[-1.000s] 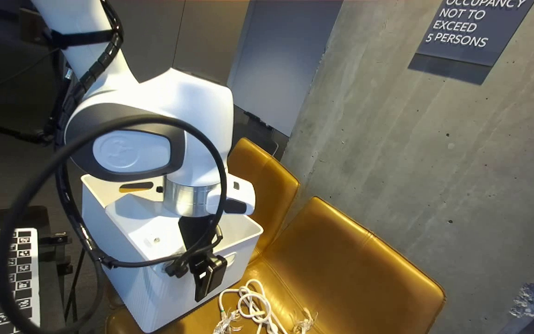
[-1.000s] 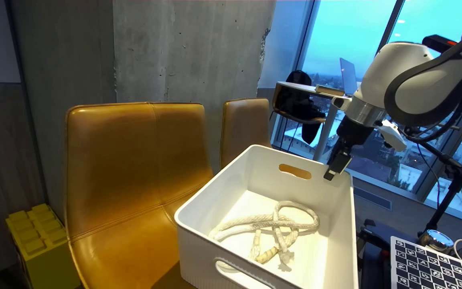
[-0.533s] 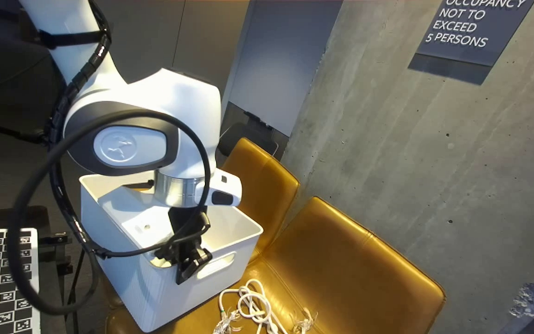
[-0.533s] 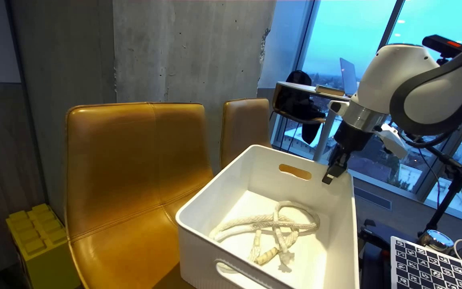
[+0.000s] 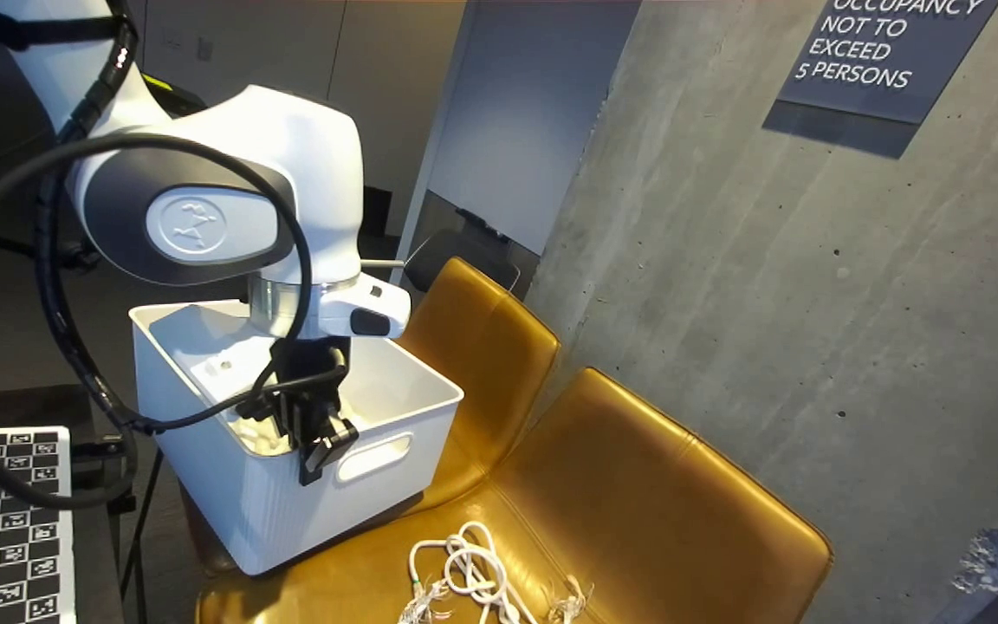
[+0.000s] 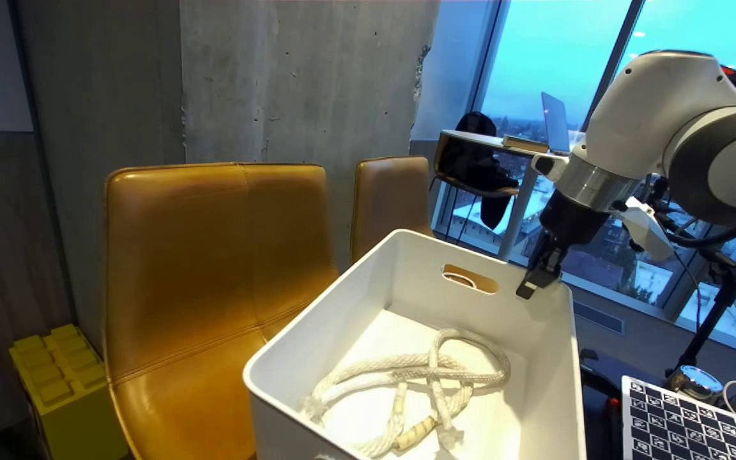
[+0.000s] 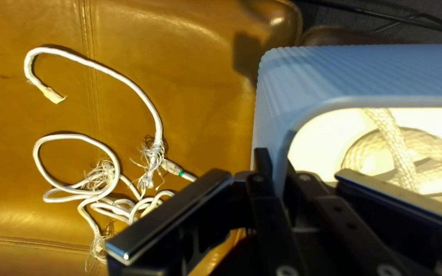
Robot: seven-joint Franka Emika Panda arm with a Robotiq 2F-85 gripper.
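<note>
- Only in an exterior view do I see, farthest left, a yellow box (image 6: 58, 396) with a knobbed top; to its right come tan leather chairs (image 6: 214, 255), then the white bin (image 6: 419, 281) viewed from above, thick pale rope (image 6: 413, 372) looped inside it, and a laptop (image 6: 554, 121) before the windows (image 6: 537, 51).
- From the wrist, at left, I get more of the thin white cord (image 7: 117, 170) on the leather than any exterior view gives, including a hooked length with a blunt tip.
- To its right, my hand (image 7: 276, 168) is clenched on the bin's wall near a corner, fingers (image 7: 263, 165) on both faces of it. The bin is over the chairs; I cannot tell whether its base lies flat.
- Marks, left to right in an exterior view: a board (image 5: 14, 555) of coded black-and-white squares; an emblem (image 5: 193, 225) on my arm (image 5: 317, 173); top right, a sign (image 5: 889, 61) reading "OCCUPANCY NOT TO EXCEED 5 PERSONS".
- Since a second ago, my hand and the bin have shifted leftward in an exterior view, while the cord keeps its place; the "FRAN" lettering on my arm has left the picture.
</note>
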